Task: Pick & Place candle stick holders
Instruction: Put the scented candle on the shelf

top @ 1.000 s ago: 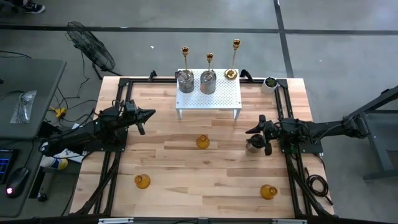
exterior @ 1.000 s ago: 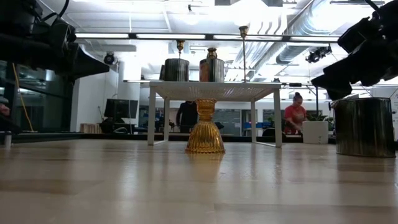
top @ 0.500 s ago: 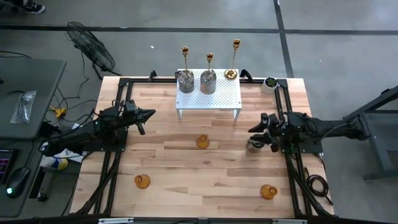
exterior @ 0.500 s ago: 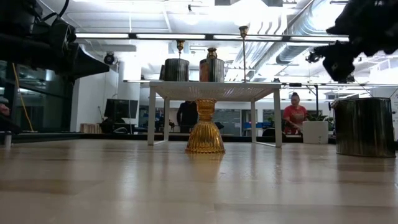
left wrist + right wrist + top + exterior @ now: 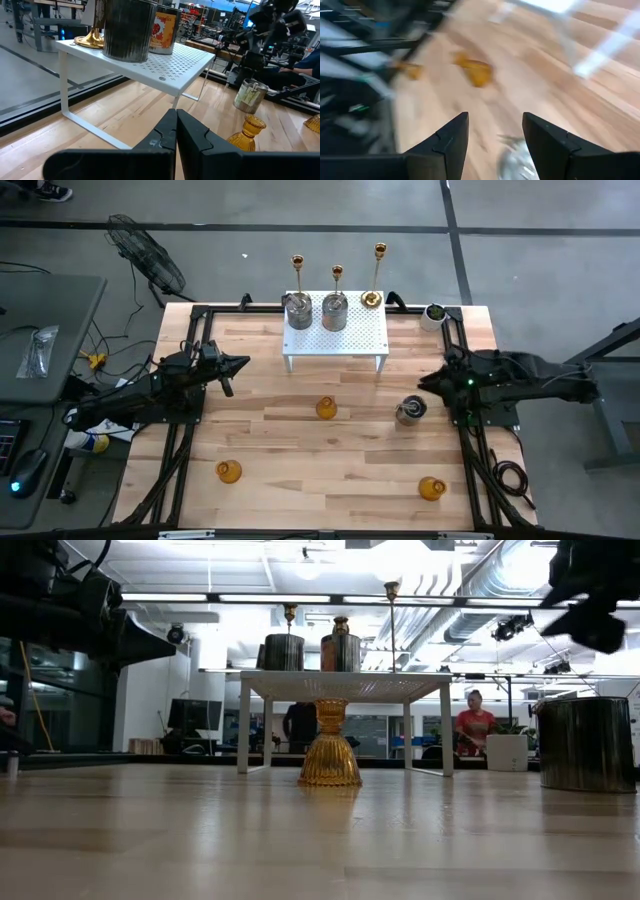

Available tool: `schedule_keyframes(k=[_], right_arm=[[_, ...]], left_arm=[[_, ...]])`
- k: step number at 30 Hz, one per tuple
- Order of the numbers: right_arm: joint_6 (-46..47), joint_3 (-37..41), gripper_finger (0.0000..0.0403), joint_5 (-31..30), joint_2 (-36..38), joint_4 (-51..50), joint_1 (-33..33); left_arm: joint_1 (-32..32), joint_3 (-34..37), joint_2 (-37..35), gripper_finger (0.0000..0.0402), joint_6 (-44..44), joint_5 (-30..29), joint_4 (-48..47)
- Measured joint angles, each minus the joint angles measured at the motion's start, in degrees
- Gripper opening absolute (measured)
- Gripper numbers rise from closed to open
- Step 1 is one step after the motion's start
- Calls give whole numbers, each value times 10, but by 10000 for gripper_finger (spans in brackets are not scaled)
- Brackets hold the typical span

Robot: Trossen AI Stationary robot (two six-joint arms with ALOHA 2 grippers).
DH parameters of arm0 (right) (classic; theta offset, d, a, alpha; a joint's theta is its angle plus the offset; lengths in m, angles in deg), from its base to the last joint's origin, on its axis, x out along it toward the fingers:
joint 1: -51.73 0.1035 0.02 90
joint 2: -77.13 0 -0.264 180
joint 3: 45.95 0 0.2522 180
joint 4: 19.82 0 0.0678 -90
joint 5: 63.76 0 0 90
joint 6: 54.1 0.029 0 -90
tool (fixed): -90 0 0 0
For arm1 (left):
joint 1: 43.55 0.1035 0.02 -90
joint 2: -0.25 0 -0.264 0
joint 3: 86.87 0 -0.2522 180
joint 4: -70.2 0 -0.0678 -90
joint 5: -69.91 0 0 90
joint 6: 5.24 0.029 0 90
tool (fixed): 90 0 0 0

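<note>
A squat silver jar-like candle holder (image 5: 409,410) stood alone on the pale wooden table (image 5: 300,445), below the right end of the white perforated metal riser (image 5: 336,337). Two more silver jars (image 5: 298,311) and three slim gold sticks (image 5: 337,280) were ranged on the riser; three ribbed amber glass holders (image 5: 326,408) were scattered across the boards. The right gripper (image 5: 431,383), fingers spread, was just beside the jar, apart from it. The left gripper (image 5: 240,362), fingers pressed together, was held left of the riser.
</note>
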State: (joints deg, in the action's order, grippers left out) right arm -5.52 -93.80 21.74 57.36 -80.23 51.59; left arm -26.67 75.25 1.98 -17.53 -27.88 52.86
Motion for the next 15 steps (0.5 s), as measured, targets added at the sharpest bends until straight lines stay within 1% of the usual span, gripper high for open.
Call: schedule_keyframes(k=[4,7,11,15], right_arm=[[46,-76,185,-20,-51,-137,0],[74,-115,207,-17,-90,-189,0],[78,-138,261,-4,-132,-208,0],[93,-140,333,12,-164,-214,0]], left_arm=[[0,0,0,0,0,0,0],[0,0,0,0,0,0,0],[0,0,0,0,0,0,0],[0,0,0,0,0,0,0]])
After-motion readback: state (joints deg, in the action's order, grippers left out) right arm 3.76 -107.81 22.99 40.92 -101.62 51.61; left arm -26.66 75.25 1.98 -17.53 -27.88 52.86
